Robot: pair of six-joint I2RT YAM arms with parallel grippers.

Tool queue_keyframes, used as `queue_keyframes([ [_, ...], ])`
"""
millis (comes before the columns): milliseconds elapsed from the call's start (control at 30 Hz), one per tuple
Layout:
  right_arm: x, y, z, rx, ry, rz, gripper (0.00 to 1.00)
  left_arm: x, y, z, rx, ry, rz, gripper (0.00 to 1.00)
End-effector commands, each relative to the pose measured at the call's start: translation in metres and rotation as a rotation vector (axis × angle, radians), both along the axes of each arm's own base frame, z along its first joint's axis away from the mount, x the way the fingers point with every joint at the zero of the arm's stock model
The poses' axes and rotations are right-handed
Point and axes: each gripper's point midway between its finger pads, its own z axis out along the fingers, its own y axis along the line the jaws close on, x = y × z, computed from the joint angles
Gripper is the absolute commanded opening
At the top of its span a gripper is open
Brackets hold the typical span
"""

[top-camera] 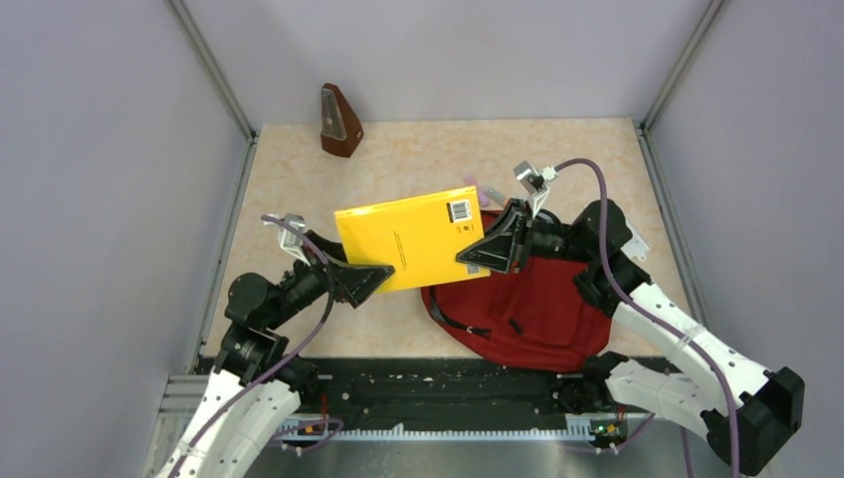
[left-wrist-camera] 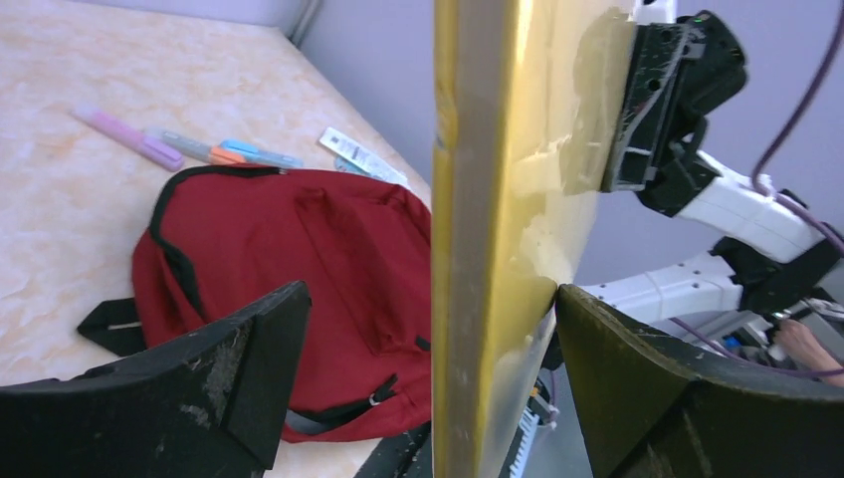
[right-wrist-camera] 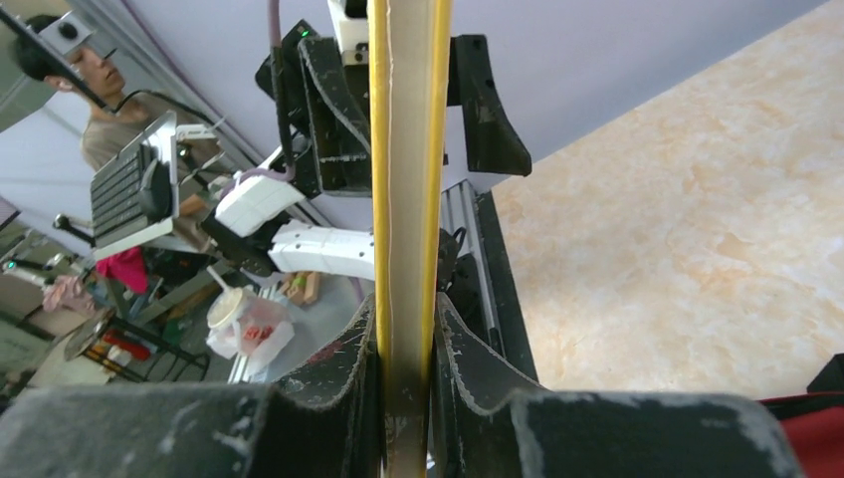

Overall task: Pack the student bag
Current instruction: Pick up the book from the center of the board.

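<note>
Yellow book: right gripper clamps it; left wrist shows left gripper wide.

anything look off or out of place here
The yellow book hangs in the air, clamped only by the right gripper. The left gripper straddles it with jaws wide apart. The student bag lies flat on the table with no opening visible. Pens lie loose beyond it.

one book, one backpack, one metronome, three markers.
</note>
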Motion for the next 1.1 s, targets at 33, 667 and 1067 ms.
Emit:
queue_keyframes([
  [33, -0.024, -0.003, 0.028, 0.096, -0.130, 0.112, 0.00, -0.017, -0.009, 0.038, -0.103, -0.117, -0.108, 0.96],
  [667, 0.052, 0.006, -0.045, -0.131, -0.002, -0.211, 0.51, -0.004, 0.002, 0.015, -0.059, -0.052, 0.001, 0.00],
  [1067, 0.127, -0.021, -0.167, -0.485, 0.283, -0.746, 0.81, 0.056, 0.103, -0.061, 0.186, 0.307, 0.701, 0.00],
])
